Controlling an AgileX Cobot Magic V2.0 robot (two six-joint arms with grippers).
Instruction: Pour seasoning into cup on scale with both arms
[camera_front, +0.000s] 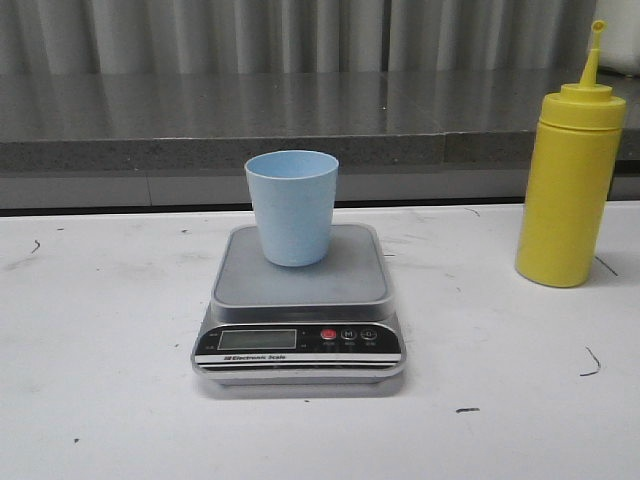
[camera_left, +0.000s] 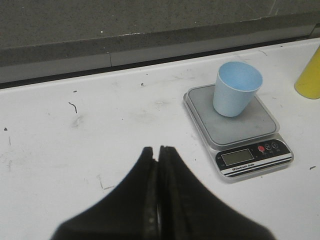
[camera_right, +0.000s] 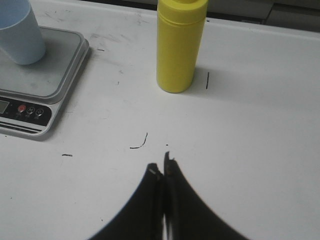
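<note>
The white, scuffed table (camera_front: 110, 400) is carrying everything, with a grey stone ledge (camera_front: 200, 125) running along its far edge. The tall yellow plastic squeeze bottle (camera_front: 570, 190) is standing upright ahead of the right end effector (camera_right: 161, 171), well apart from it; only the front view is showing its pointed nozzle and small tethered cap, since the right wrist view is cutting the bottle off at the lid. The flat silver-grey digital scale (camera_front: 300, 350) with a steel platform is lying ahead of the left end effector (camera_left: 156, 150) and off toward the robot's right, clear of the fingers. The small pale blue plastic tumbler (camera_front: 292, 205) is sitting upright on the platform's far half; the left wrist view is looking down into its mouth, which the front view is also doing at a shallower angle, and nothing can be made out inside.

Neither end effector is appearing in the front view. Each wrist view is showing its own dark fingers pressed together with no gap, gripping nothing, hanging over bare table. The left wrist view is catching only an edge of the bottle.
</note>
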